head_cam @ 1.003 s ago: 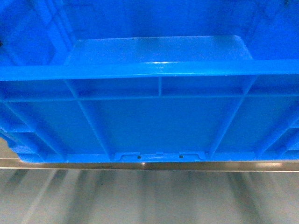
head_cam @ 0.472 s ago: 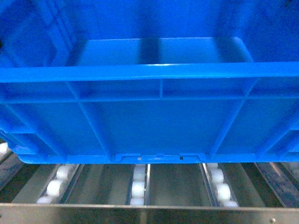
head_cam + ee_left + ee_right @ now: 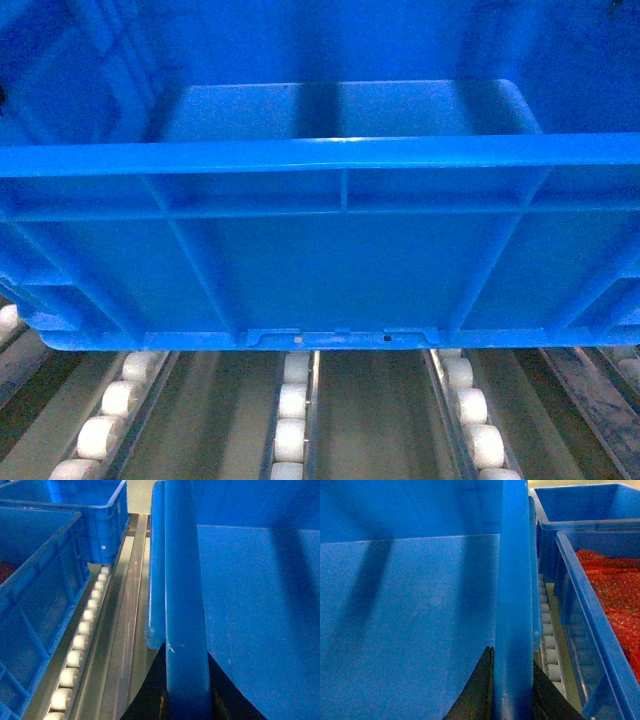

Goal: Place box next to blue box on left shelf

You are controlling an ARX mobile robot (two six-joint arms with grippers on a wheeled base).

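Note:
The box, a large bright-blue ribbed crate, fills the head view with its empty floor showing. It is held between both arms over the left shelf, whose white rollers run under its near wall. My left gripper is shut on the box's left rim, one dark finger on each side. My right gripper is shut on the box's right rim in the same way. A blue box stands on the shelf just left of the held one. Whether the held box touches the rollers is hidden.
A second blue crate stands behind the left neighbour, across a roller track. On the right, a crate with red contents stands close beside the held box. Another crate is behind it, and rollers show in the narrow gap.
The shelf's metal front edge has slid down out of the head view. Roller tracks now lie under the box, so the box has moved in over the shelf. Both grips are unchanged.

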